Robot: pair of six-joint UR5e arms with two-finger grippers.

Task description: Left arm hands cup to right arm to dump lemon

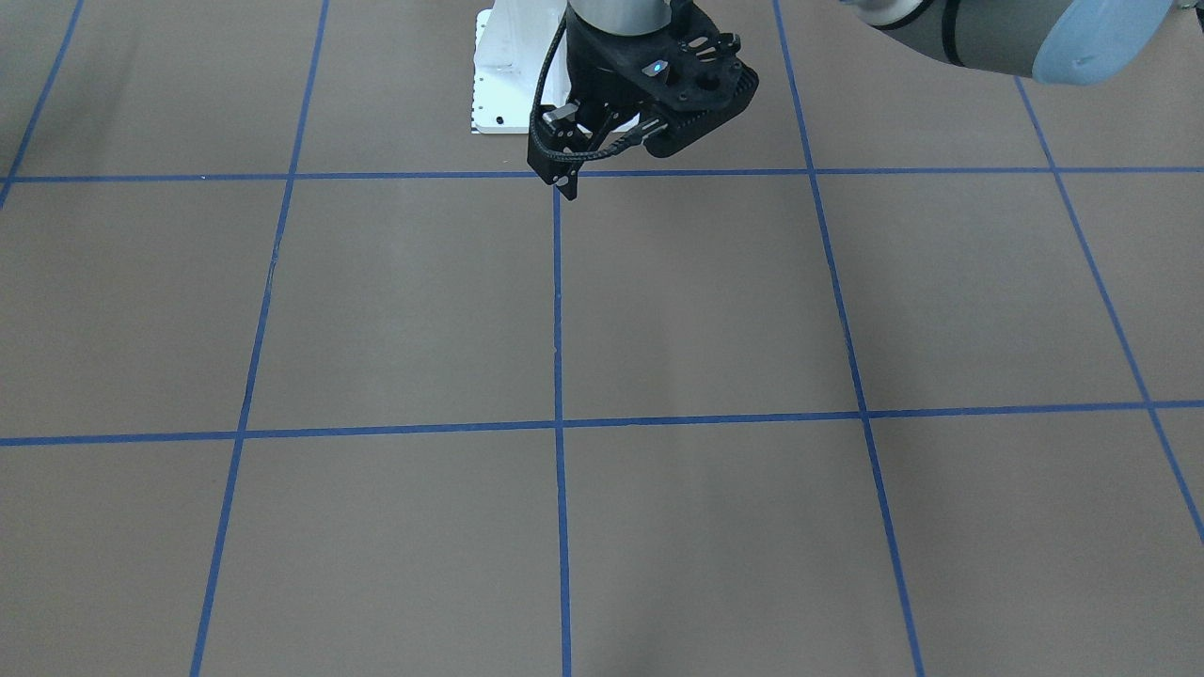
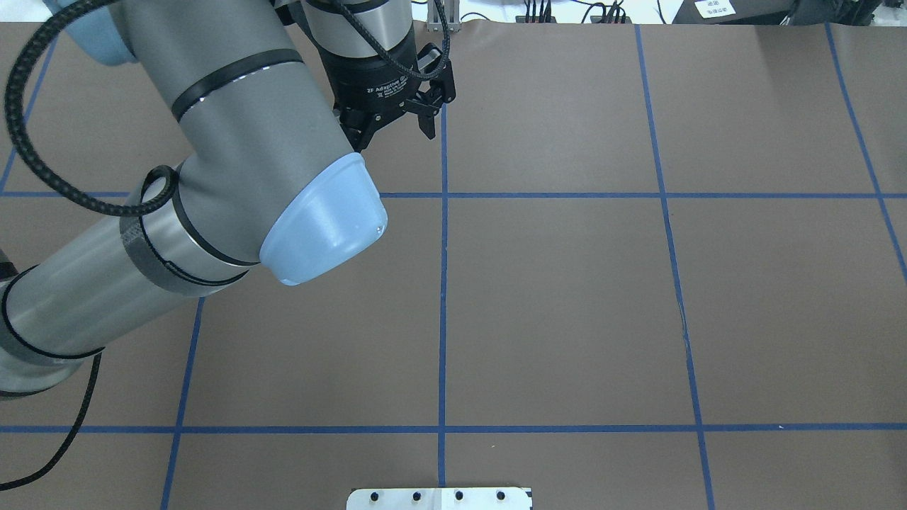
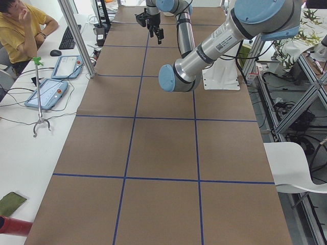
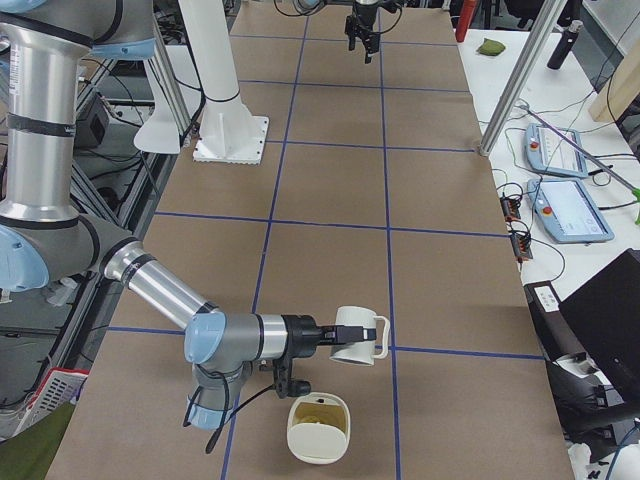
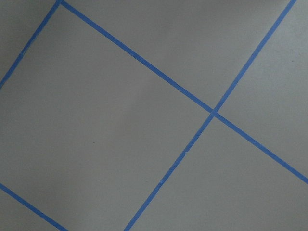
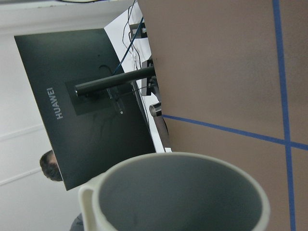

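Closest to us, the cup [image 6: 183, 192] hangs tipped on its side at the tip of the right hand [image 4: 326, 336]; we cannot tell how that hand grips. Just below, the lemon [image 4: 318, 408] lies in a cream tub [image 4: 318, 447] on the worktop [image 4: 330, 250]. Well apart, the left hand [image 2: 395, 132] hangs wide, holding nothing.

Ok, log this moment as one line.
left gripper: open, empty | cream-white handled mug: sideways at grey right arm's end | cream container on table: yellowish contents
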